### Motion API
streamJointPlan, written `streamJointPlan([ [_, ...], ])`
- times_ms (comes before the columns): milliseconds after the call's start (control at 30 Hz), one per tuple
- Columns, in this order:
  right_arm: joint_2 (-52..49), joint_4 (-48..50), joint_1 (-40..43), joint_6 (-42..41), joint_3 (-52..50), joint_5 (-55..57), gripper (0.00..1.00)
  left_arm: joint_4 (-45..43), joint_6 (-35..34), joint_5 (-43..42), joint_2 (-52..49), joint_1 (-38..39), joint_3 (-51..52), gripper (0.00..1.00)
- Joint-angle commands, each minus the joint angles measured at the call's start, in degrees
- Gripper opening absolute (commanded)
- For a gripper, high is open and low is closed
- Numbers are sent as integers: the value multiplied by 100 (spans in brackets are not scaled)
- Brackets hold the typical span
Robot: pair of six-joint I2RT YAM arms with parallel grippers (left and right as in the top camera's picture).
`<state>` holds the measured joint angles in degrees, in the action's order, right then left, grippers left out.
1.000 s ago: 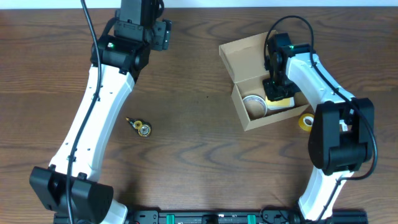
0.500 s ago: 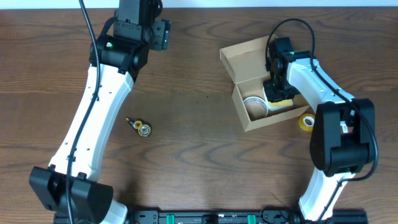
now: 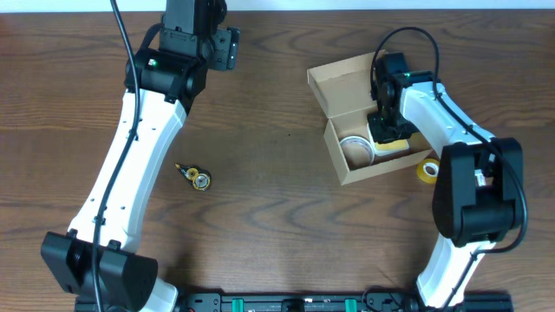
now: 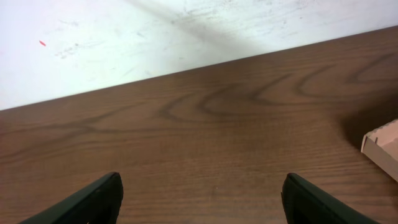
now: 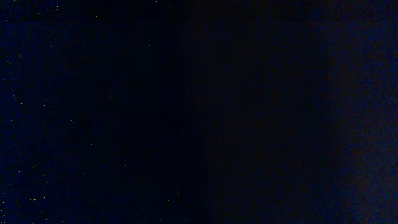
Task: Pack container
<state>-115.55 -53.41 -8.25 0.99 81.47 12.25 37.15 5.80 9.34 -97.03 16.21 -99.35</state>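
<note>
Dark wood desk (image 3: 277,199) was recorded beneath both arms. Container (image 3: 381,167) was found at its right side, lid open, long axis running roughly left-right. Right claw (image 3: 382,130) was found directly inside it, grip undeterminable; left claw (image 4: 202,186), spread wide, was noted well apart.

Overhead looks straight down; left wrist, high, shares table (image 4: 205,143) and container (image 4: 384,146) corner; right wrist perhaps blocked.

the container (image 3: 383,164) is a small, plain tan cardboard box, sitting flat with its hinged flap lid open and leaning back. the right gripper (image 3: 386,130) reaches down into its open compartment. it lies well off to the right of the left gripper (image 4: 199,196).
</note>
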Motion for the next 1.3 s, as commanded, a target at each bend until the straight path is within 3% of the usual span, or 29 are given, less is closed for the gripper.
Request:
streamJointPlan([
  [0, 136, -109, -85, -7, -129, 39, 15, 0, -72, -48, 83, -22, -131, 83],
  [400, 1451, -1311, -83, -57, 697, -4, 19, 11, -111, -195, 85, -7, -131, 82],
  [533, 1626, -1888, -83, -92, 697, -7, 32, 11, -111, -223, 83, -7, -131, 82],
  [600, 1622, -2046, -76, -120, 697, -4, 33, 24, -111, -422, 83, -7, -131, 82],
  [633, 1622, -2079, -74, -118, 695, -7, 33, 37, -111, -557, 83, -7, -131, 82],
  [700, 1622, -2116, -52, -120, 695, 39, 16, 83, -111, -925, 83, -7, -131, 82],
  [800, 1604, -2159, 85, -144, 688, -59, 1, 105, -111, -1005, 83, -7, -131, 81],
  [967, 1600, -2168, 74, -83, 428, -850, 2, 94, -114, -1008, 83, -4, -131, 80],
  [1267, 1478, -1342, -883, -146, 256, -1086, 2, 92, -114, -1045, 83, -4, -131, 80],
])
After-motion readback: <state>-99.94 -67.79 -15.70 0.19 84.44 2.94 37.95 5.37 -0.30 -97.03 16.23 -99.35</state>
